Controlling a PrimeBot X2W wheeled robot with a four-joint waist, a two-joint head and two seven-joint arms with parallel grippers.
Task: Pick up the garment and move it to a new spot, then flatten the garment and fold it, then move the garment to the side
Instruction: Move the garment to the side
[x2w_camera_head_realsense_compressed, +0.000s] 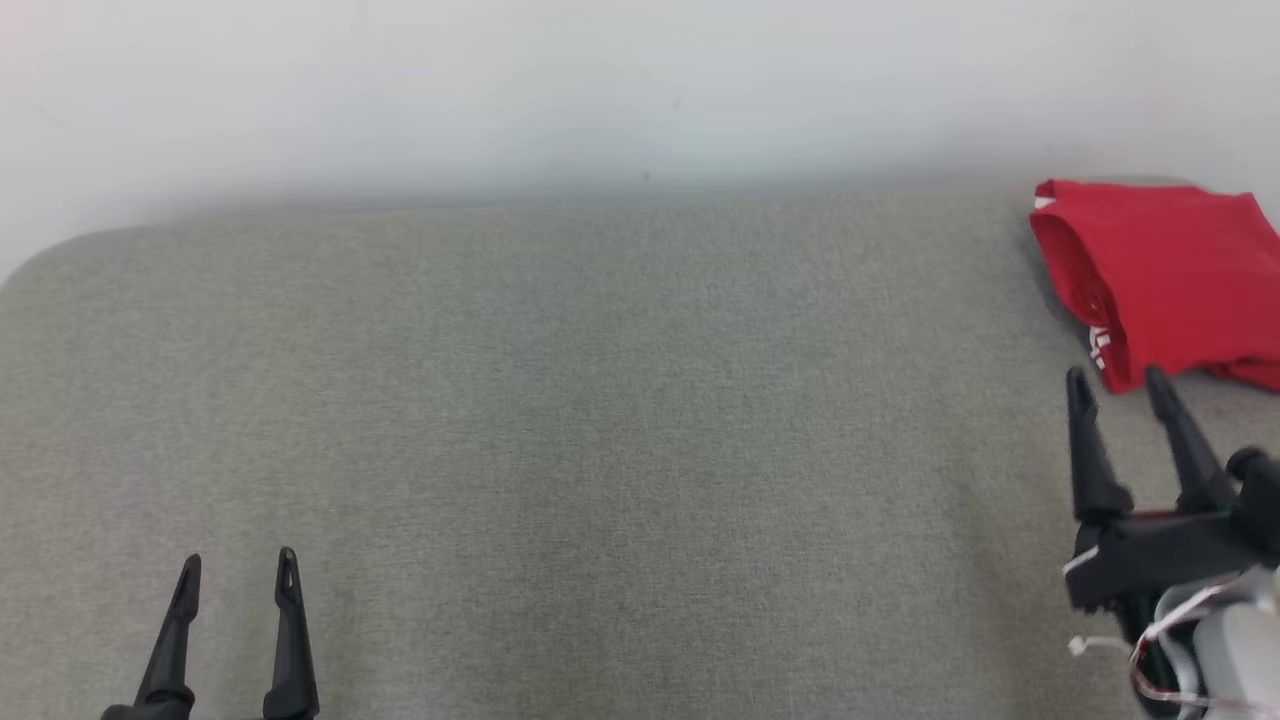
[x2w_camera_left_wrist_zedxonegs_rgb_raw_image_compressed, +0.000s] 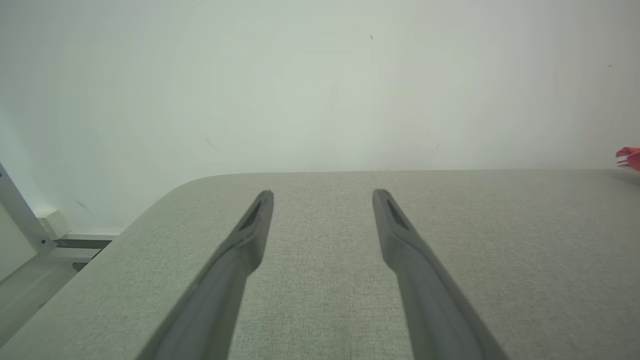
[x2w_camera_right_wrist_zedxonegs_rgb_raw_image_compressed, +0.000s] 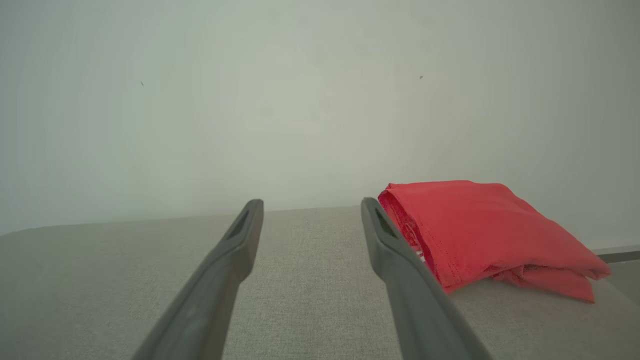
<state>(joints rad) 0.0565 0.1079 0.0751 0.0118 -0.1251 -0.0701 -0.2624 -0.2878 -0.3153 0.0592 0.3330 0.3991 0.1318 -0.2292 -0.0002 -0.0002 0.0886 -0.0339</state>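
While the pale wall is rising just behind the garment, the grey fabric-covered table is stretching away to the garment's left and carrying it, red and folded. The right gripper is hovering on the near side of the garment, fingers spread wide and pinching nothing. Its tips are sitting close to the garment's near edge, but are not touching it. The left gripper is hanging well to the left of the garment, fingers likewise spread apart and holding nothing.
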